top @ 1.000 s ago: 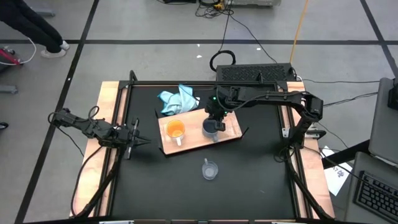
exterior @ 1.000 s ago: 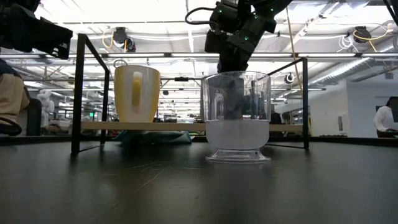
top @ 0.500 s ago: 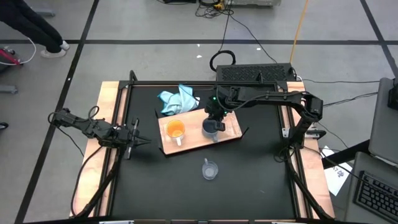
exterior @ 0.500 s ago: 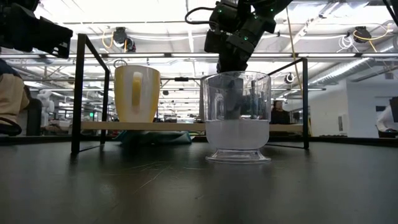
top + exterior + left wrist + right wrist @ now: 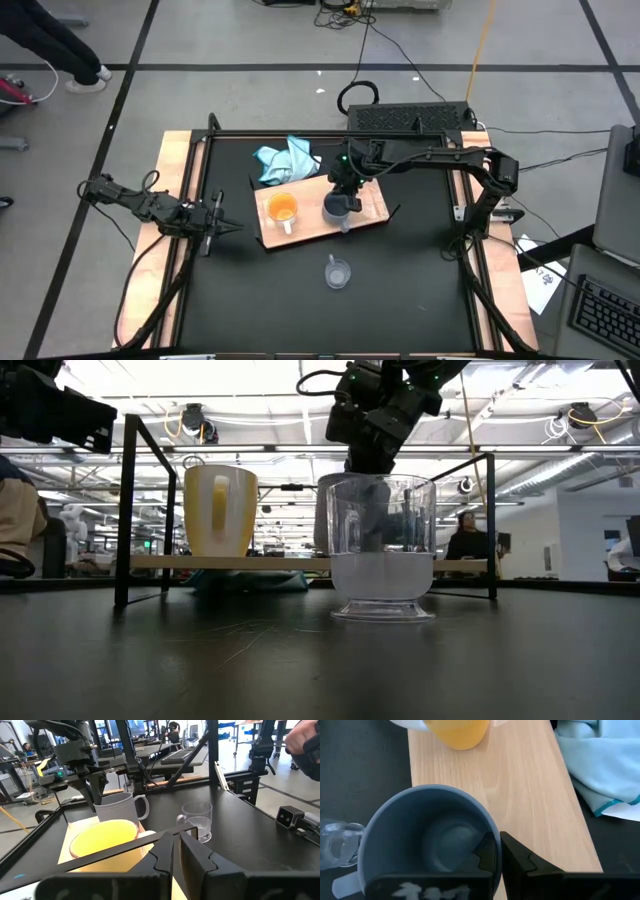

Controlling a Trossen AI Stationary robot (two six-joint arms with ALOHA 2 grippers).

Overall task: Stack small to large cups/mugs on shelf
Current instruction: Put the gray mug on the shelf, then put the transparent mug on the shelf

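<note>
The grey-blue mug (image 5: 337,207) is over the light-brown wooden board (image 5: 372,214), right of the orange mug with the white handle (image 5: 282,210), which stands upright on the board. My right gripper (image 5: 345,188) is shut on the grey-blue mug's rim. The clear glass cup (image 5: 338,272) stands on the black table nearer the front; in the low view (image 5: 382,545) it hides most of the grey-blue mug. My left gripper (image 5: 218,222) is shut and empty at the table's left side. My right gripper holds the grey-blue mug by its rim (image 5: 492,836), on the side away from the handle (image 5: 342,884). One finger is inside the mug and one outside, with the wall between them. The fingers come from above, pointing down. The mug is upright; I cannot tell if its base is off the board.
A crumpled light-blue cloth (image 5: 286,160) lies at the board's far left corner. A black metal frame (image 5: 125,510) runs round the table. A keyboard (image 5: 408,117) sits beyond the right edge. People show in the room behind.
My right gripper has moved a little toward the table's left, toward the orange mug, carrying the grey-blue mug with it; the mug stays upright.
</note>
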